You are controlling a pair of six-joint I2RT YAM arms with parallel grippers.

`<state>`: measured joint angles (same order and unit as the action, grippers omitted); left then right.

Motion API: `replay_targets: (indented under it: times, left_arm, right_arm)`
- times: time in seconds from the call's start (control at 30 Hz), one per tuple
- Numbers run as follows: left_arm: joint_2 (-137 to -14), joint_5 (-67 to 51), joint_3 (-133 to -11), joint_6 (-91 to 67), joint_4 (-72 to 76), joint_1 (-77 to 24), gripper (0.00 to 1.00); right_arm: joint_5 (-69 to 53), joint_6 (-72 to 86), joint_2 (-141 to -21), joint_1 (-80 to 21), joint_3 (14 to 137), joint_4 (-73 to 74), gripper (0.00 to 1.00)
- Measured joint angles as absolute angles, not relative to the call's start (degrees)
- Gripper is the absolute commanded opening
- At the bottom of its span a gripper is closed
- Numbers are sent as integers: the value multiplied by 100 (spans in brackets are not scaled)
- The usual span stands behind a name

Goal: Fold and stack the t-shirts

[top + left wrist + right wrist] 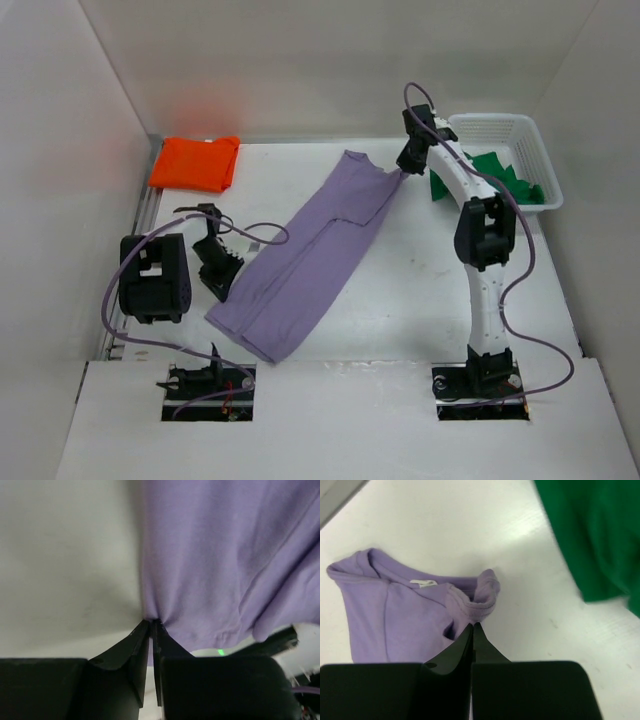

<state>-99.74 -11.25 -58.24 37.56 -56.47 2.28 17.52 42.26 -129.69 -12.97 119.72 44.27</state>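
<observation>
White table [400,300], carrying all items. Lavender t-shirt [310,250]: mid-table, a long narrow strip lying diagonally from the near-left toward the far-right corner, apparently almost halved lengthwise. White basket [500,125]: far-right corner, green t-shirt [495,170] spilling over its left rim, unfolded. Orange t-shirt [195,163]: far-left corner, folded flat. Left gripper [152,625]: jaws pressed together, pinching the lavender hem edge. Right gripper [472,627]: jaws pressed together on the collar-end corner. Step in hand, by judgement: laying down the lengthwise fold of the lavender shirt. Next move likely calls for carrying one end over the other, edges aligned.
</observation>
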Motion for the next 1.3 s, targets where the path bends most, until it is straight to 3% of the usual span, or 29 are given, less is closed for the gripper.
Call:
replay_targets:
  times: [0.37, 0.57, 0.67, 0.93, 1.17, 1.3]
  left_arm:
    - [-9998, -2069, -6014, 3315, -5883, -705, 17]
    - [-10001, -2303, -6125, 3205, -5931, -1050, 22]
    - [-10001, -2274, -6206, 3188, -6023, -875, 23]
    - [-9843, -1785, -6147, 3148, -6139, -379, 24]
    - [-9585, -1566, -6075, 3148, -6136, -338, 28]
    - [-9583, -1503, -6071, 3170, -6134, -287, 30]
  right_arm:
    - [867, 3566, -14720, -1400, 14241, 4790, 4]
    - [384, 3575, -14838, -1387, 14403, 4399, 35]
    - [390, 3520, -14403, -1352, 13548, 4106, 45]
    - [1070, 3232, -12256, -1203, 10615, 3752, 46]
    - [1369, 3328, -10925, -1470, 9419, 3218, 50]
    - [1201, 3579, -10562, -2154, 8560, 3100, 52]
